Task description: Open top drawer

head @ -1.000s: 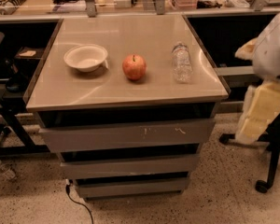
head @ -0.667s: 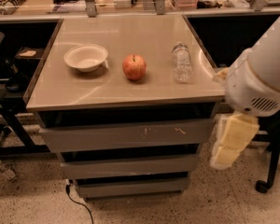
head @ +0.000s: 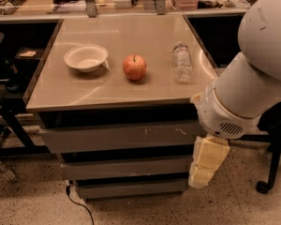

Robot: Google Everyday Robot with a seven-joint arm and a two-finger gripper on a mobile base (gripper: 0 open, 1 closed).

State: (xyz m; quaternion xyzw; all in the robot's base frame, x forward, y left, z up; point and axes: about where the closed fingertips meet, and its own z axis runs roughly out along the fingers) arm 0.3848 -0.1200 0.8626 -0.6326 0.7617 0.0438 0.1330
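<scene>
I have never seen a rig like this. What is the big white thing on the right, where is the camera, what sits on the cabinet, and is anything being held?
There is a single camera view, looking down at a cabinet from the front. Where the camera is mounted is not known. The bulky white shape on the right is the robot's arm. The cream piece hanging from it is the gripper, low beside the right end of the drawers, and it appears to hold nothing. On the countertop are a white bowl, a red apple and a clear plastic bottle. The top drawer, the widest one with pale scratches, is shut.
</scene>
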